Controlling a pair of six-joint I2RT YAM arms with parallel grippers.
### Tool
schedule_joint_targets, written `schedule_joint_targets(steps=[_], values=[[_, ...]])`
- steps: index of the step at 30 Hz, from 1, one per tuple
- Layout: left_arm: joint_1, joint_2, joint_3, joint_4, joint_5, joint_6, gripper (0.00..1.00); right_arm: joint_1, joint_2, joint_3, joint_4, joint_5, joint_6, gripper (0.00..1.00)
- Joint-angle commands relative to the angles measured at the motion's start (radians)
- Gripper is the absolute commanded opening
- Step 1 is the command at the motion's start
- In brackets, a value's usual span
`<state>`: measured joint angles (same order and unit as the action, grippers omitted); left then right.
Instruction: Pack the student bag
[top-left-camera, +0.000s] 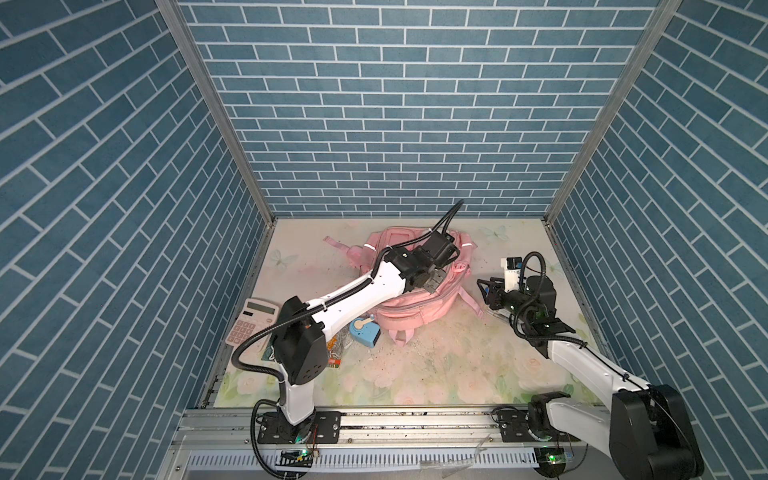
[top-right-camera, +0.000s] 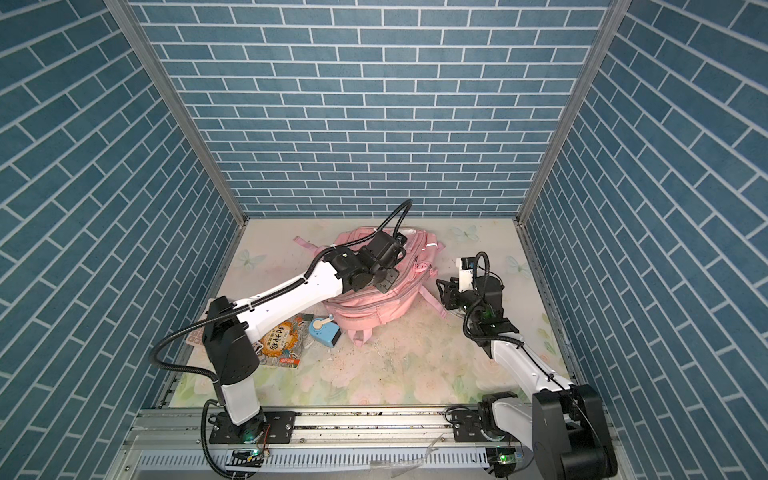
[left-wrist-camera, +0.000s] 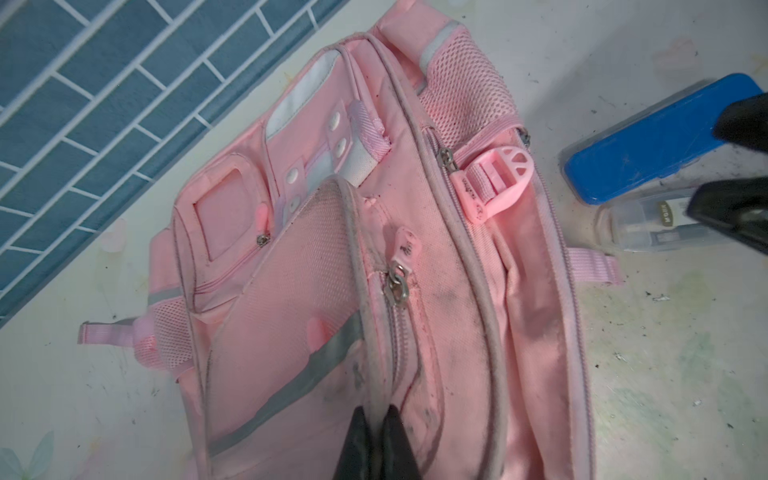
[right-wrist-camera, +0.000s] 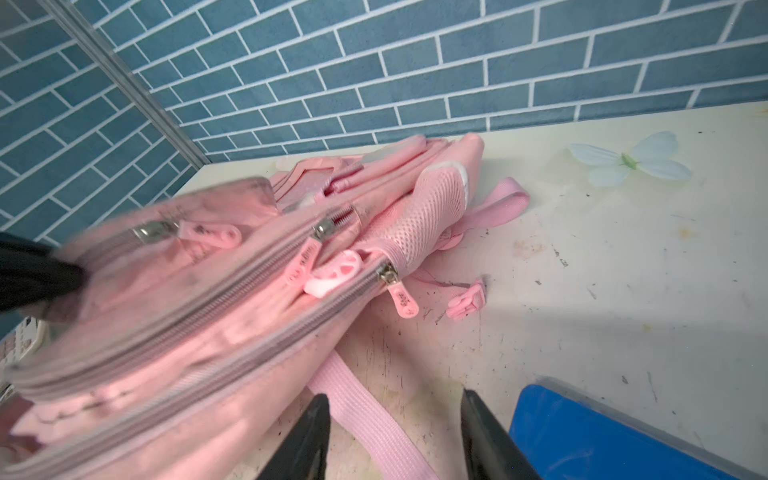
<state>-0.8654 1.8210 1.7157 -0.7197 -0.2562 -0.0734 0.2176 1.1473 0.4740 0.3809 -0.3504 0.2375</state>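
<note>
The left tool is pinched shut on what looks like the piped edge of a front pocket of the student bag, which lies far-centre on the counter, while the right tool, jaws apart, hangs just right of it above a pink strap.

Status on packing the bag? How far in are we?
Done: nothing visibly packed. The calculator, book, blue sharpener and blue case all lie on the table outside the student bag.
In hand: the left gripper is shut on the piped edge of a front pocket; the right gripper is open beside the bag, holding nothing.
Left: open a compartment, load every item, zip up.
</note>
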Motion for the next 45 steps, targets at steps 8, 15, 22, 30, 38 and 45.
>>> schedule_joint_targets(steps=[8, 15, 22, 30, 38, 45], values=[[0.067, -0.243, -0.136, 0.295, 0.118, 0.101, 0.00, -0.001, 0.094, 0.004, 0.225, -0.213, -0.059, 0.55], [0.086, -0.303, -0.186, 0.349, 0.180, 0.089, 0.00, -0.001, 0.188, 0.033, 0.354, -0.289, -0.069, 0.57], [0.089, -0.328, -0.217, 0.381, 0.189, 0.074, 0.00, -0.002, 0.282, 0.055, 0.456, -0.301, -0.067, 0.56], [0.090, -0.336, -0.230, 0.397, 0.199, 0.069, 0.00, -0.005, 0.320, 0.051, 0.505, -0.298, -0.133, 0.52], [0.096, -0.328, -0.239, 0.400, 0.202, 0.061, 0.00, -0.006, 0.353, 0.040, 0.555, -0.329, -0.162, 0.36], [0.111, -0.322, -0.241, 0.405, 0.187, 0.030, 0.00, -0.006, 0.360, 0.018, 0.617, -0.347, -0.157, 0.17]])
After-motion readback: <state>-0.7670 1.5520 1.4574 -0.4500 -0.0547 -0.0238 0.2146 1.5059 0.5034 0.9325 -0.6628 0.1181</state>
